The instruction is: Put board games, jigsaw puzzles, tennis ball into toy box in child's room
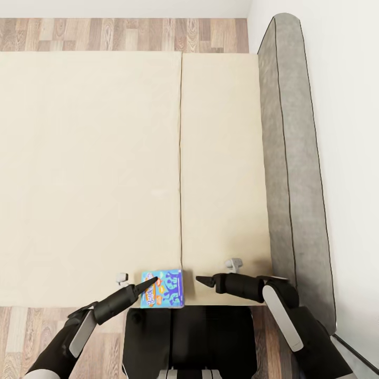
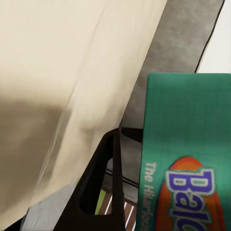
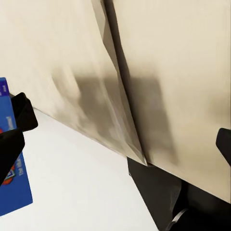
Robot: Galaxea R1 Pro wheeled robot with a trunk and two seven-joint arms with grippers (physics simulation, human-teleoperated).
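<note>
Left gripper [image 1: 150,285] grips a blue board game [image 1: 167,288] at the bed's [image 1: 89,168] near edge. Right gripper [image 1: 202,280] empty, just beside; jaw gap unclear. Mattress beyond lies bare.

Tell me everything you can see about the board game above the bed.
The board game is a thin flat rectangular box with a blue cartoon lid and orange accents, held up in the left gripper above the near edge of the bed, beside the seam in the beige mattress. The left gripper has its dark fingertips over the box's left side; the left wrist view shows a green face with printed lettering.
</note>
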